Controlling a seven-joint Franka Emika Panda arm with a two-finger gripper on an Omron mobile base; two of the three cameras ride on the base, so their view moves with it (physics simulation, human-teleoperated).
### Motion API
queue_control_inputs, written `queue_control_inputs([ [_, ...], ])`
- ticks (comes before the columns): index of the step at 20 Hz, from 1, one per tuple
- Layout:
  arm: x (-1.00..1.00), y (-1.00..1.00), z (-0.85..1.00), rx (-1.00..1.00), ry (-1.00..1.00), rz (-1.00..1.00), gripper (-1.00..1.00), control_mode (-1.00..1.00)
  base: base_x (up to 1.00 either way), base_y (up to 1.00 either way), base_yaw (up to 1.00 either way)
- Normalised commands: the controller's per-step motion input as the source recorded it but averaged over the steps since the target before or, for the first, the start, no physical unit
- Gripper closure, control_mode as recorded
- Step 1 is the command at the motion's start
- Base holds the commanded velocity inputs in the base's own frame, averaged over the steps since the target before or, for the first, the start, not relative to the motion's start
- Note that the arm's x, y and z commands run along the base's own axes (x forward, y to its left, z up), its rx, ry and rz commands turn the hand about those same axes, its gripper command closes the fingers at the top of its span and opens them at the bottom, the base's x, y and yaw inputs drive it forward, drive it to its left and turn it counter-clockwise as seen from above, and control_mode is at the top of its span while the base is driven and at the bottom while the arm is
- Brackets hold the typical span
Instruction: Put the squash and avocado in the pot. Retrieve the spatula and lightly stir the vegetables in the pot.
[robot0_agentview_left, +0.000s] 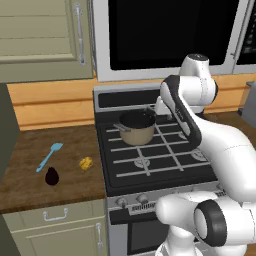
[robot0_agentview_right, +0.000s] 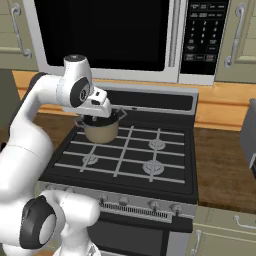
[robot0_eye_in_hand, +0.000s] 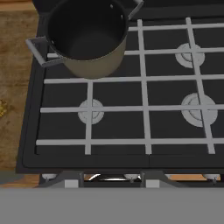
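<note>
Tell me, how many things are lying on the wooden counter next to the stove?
3: the blue spatula farthest left, the dark avocado just below it, the yellow squash nearest the stove.

You were working in a home kitchen: a black gas stove (robot0_agentview_left: 155, 150) with grates and front knobs stood under a built-in microwave (robot0_agentview_right: 125, 35), flanked by wooden countertops (robot0_agentview_left: 50, 165), pale green cabinets (robot0_agentview_left: 40, 35) with metal handles, and a wood backsplash.
</note>
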Motion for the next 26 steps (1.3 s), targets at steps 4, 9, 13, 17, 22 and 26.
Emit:
queue_control_inputs([
  [4,-0.07,0.28,-0.12,0.0,0.0,0.01,-1.0,-1.0,0.0,0.0,0.0],
  [9,0.0,1.0,-0.37,0.0,0.0,0.06,-1.0,-1.0,0.0,0.0,0.0],
  [13,-0.01,0.99,-0.38,0.0,0.0,0.03,-1.0,-1.0,0.0,0.0,0.0],
  [17,-0.06,0.59,-0.29,-0.01,0.08,0.06,-1.0,-1.0,0.0,0.0,0.0],
  [22,-0.05,0.37,-0.15,0.0,0.12,0.12,-1.0,-1.0,0.0,0.0,0.0],
  [26,0.0,0.81,-0.33,0.0,0.11,0.33,-1.0,-1.0,0.0,0.0,0.0],
])
